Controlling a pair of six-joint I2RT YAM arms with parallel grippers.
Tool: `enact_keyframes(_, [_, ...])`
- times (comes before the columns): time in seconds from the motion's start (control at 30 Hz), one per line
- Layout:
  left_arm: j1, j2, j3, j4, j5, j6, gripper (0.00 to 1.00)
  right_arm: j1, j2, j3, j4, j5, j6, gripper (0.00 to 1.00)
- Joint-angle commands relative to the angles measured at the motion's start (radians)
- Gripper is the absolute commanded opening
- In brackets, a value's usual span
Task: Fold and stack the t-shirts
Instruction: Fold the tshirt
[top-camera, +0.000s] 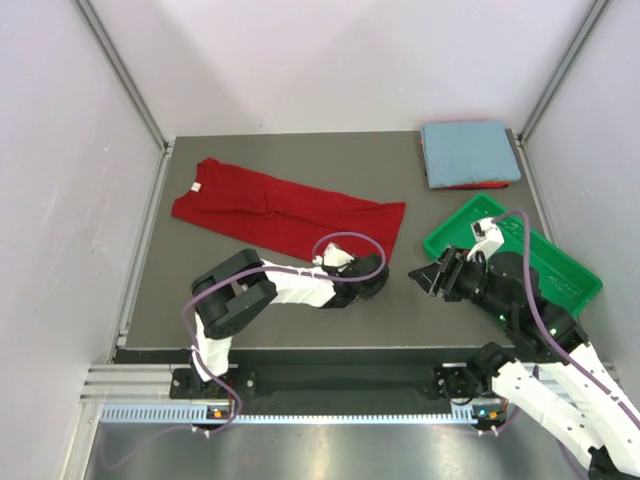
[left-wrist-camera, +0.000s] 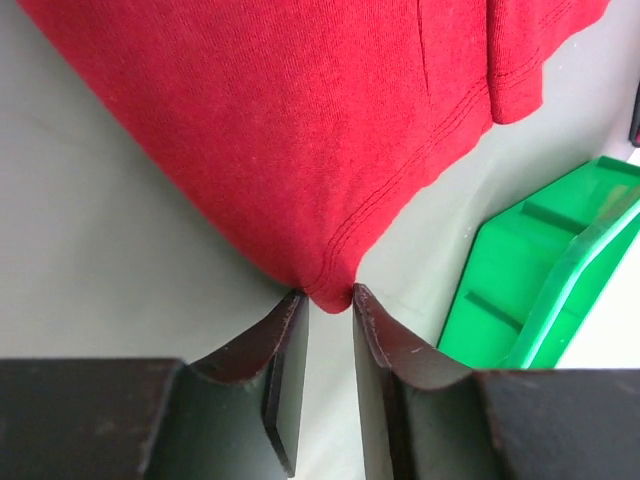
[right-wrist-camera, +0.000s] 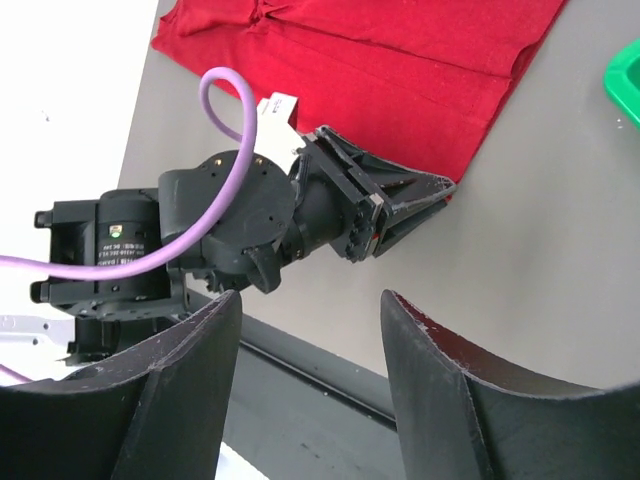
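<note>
A dark red t-shirt (top-camera: 285, 210) lies spread flat across the dark table, its neck label at the far left. My left gripper (top-camera: 383, 268) sits low at the shirt's near right corner. In the left wrist view the hem corner (left-wrist-camera: 328, 285) lies between the two closing fingertips of the left gripper (left-wrist-camera: 328, 293). My right gripper (top-camera: 420, 273) hovers just right of it, open and empty, over bare table. The right gripper (right-wrist-camera: 310, 300) faces the left gripper (right-wrist-camera: 445, 190). A folded light blue t-shirt (top-camera: 470, 150) lies at the back right on a folded red one (top-camera: 470, 186).
A green plastic tray (top-camera: 560, 290) stands at the right edge of the table, under and behind my right arm; it also shows as the green tray (left-wrist-camera: 520, 290) close to the hem corner. White walls enclose the table on three sides.
</note>
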Motion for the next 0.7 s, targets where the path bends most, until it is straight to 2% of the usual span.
enact_keyframes(0.0, [-0.008, 0.064, -0.004, -0.162, 0.015, -0.017, 0.30, 0.003, -0.032, 0.063, -0.025, -0.001, -0.021, 0.59])
enact_keyframes(0.1, [-0.010, 0.064, -0.024, -0.148, 0.034, -0.031, 0.20, 0.003, -0.068, 0.077, -0.038, 0.007, -0.021, 0.59])
enact_keyframes(0.13, [-0.017, 0.061, -0.028, -0.148, 0.033, -0.034, 0.11, 0.003, -0.080, 0.084, -0.045, 0.010, -0.020, 0.59])
enact_keyframes(0.23, [-0.033, 0.023, -0.044, -0.186, 0.008, -0.039, 0.00, 0.001, -0.088, 0.086, -0.046, 0.013, -0.014, 0.60])
enact_keyframes(0.67, [-0.138, -0.157, -0.149, -0.377, -0.061, -0.034, 0.00, 0.004, -0.013, 0.093, -0.074, -0.011, -0.041, 0.61])
